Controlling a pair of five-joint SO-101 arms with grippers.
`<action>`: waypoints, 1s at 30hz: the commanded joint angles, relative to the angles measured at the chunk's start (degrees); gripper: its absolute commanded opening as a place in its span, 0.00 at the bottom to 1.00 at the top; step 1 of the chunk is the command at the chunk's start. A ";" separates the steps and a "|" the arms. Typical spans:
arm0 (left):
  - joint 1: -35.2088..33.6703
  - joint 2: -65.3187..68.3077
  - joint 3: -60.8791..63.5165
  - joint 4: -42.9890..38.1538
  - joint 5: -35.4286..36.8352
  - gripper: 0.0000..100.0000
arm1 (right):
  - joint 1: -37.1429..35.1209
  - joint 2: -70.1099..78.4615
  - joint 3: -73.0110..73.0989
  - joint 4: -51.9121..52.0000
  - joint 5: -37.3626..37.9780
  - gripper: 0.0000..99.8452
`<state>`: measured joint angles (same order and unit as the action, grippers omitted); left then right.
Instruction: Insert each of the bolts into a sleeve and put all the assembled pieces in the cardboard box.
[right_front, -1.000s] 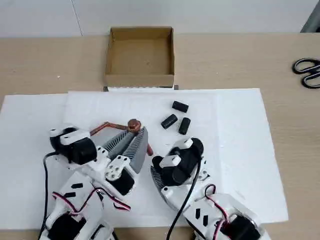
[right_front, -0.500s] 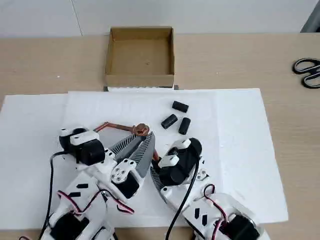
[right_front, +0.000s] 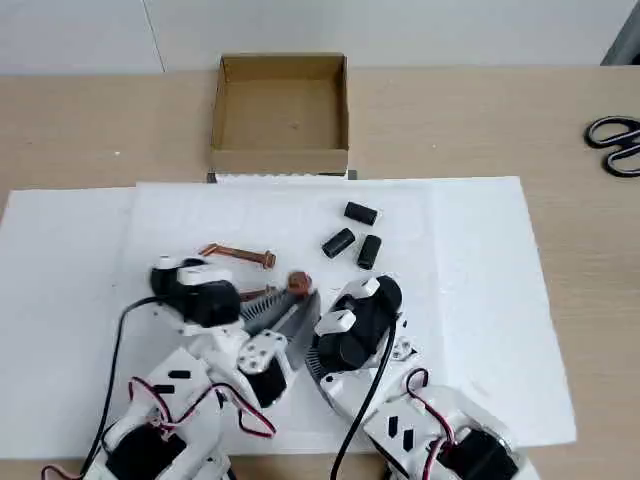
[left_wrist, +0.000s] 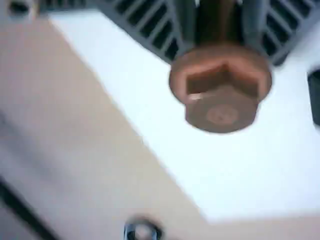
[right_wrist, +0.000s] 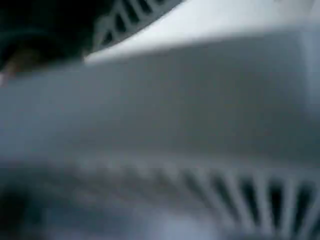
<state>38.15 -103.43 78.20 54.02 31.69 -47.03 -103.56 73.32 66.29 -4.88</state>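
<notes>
My left gripper (right_front: 293, 303) is shut on a copper bolt (right_front: 298, 282), whose hexagonal head (left_wrist: 220, 90) sticks out past the grey fingers (left_wrist: 150, 20) in the left wrist view. A second copper bolt (right_front: 238, 255) lies flat on the white paper just beyond it. Three black sleeves (right_front: 338, 243) lie loose on the paper, a little farther out and to the right. The cardboard box (right_front: 281, 150) stands open at the far edge of the paper. My right gripper (right_front: 314, 352) sits low beside the left one, its tips hidden under the arm.
White paper sheets (right_front: 470, 300) cover the near half of the wooden table (right_front: 480, 120). Black-handled scissors (right_front: 615, 145) lie at the far right edge. The two arms stand close together at the near edge.
My left arm has swung right and drawn back toward the near edge, carrying its bolt away from the one lying on the paper. The right arm has barely shifted.
</notes>
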 joint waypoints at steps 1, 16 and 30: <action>2.29 -0.62 -0.66 2.37 -0.35 0.01 | 0.22 -0.31 -0.53 -2.07 0.09 0.00; 2.29 -0.53 -0.48 2.64 -3.96 0.18 | 0.31 -0.31 -0.35 -2.33 0.09 0.00; -7.12 -0.44 -2.15 3.34 -11.69 0.20 | 0.75 -0.31 -0.18 -2.33 0.09 0.00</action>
<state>32.26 -103.43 78.11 57.54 21.14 -46.86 -103.56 73.41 65.76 -4.88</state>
